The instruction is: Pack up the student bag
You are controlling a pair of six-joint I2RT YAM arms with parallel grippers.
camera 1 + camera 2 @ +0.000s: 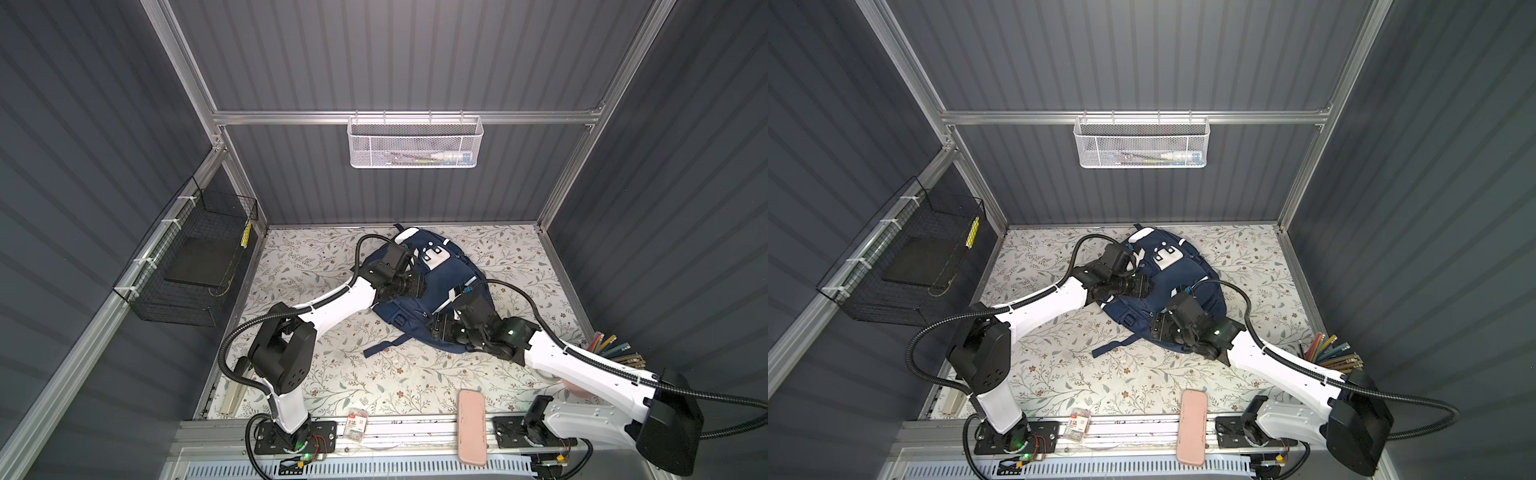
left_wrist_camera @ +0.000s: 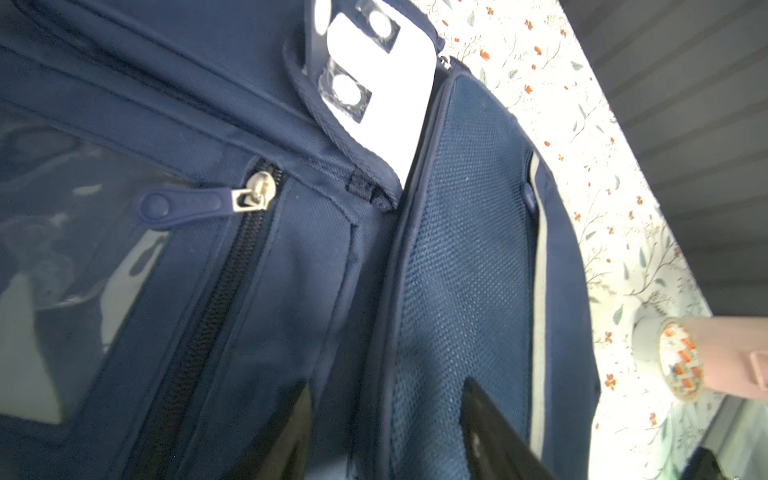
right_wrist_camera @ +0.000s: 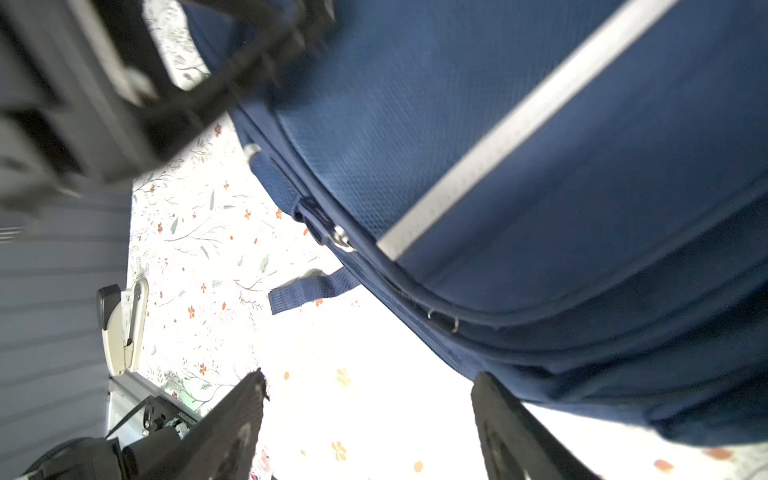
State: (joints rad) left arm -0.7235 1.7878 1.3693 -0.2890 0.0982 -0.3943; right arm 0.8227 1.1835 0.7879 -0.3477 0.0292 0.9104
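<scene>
Both top views: right gripper (image 1: pixel 435 328) gapes empty at six o'clock of the floppy student bag (image 1: pixel 440 270). Left gripper (image 2: pixel 386 436) hangs parted (zip pull (image 2: pixel 183 205) looks graspable)

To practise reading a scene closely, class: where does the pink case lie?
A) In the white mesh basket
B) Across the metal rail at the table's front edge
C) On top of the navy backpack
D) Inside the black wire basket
B: in both top views the pink case lies across the metal rail at the front, well apart from the navy backpack.
</scene>
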